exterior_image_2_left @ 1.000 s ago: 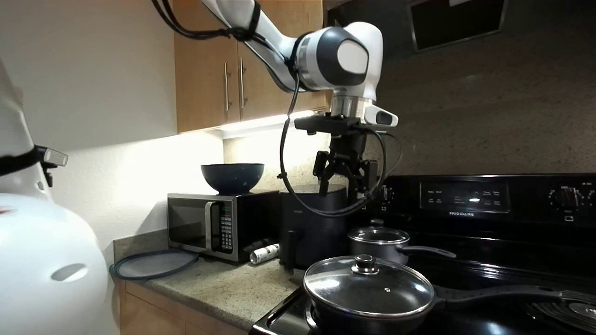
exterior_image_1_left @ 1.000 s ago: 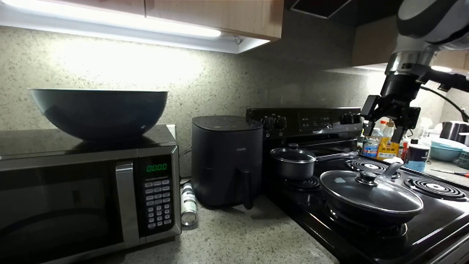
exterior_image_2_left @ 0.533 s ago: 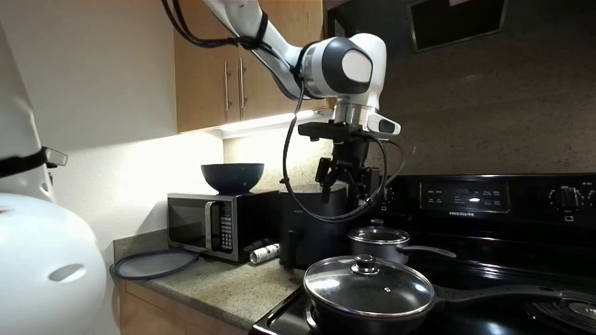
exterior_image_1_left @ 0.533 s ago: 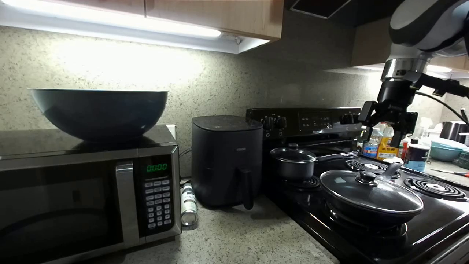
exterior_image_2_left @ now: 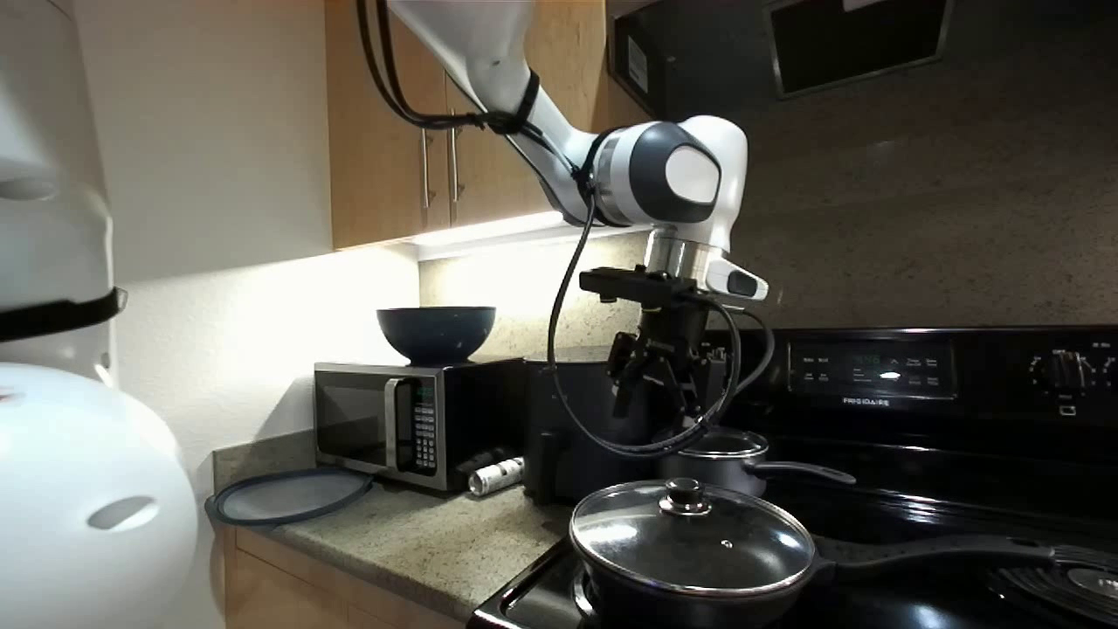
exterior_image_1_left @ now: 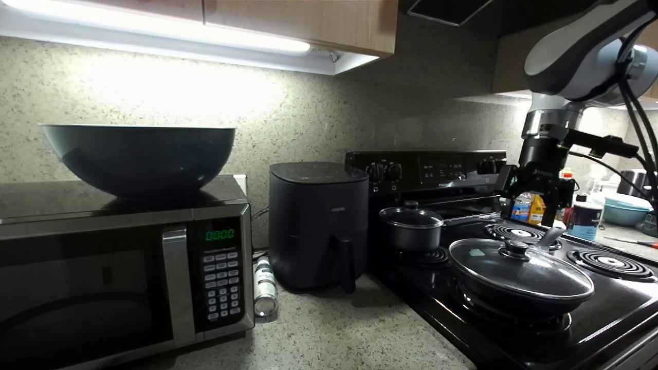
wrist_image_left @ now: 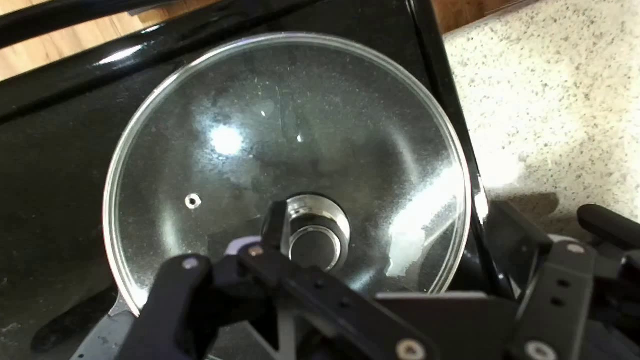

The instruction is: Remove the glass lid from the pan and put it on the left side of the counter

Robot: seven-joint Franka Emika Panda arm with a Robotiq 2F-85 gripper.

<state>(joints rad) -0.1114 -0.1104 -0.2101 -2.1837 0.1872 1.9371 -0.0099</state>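
One gripper [exterior_image_1_left: 527,216], two fingers [exterior_image_1_left: 551,208] apart, hangs higher than one glass lid [exterior_image_1_left: 483,261] on one pan [exterior_image_1_left: 514,307], near one pot [exterior_image_1_left: 414,239].

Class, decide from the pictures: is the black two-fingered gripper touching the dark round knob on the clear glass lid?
Apart. An exterior view shows it: the black gripper hangs higher than the dark knob, with a visible gap between them.
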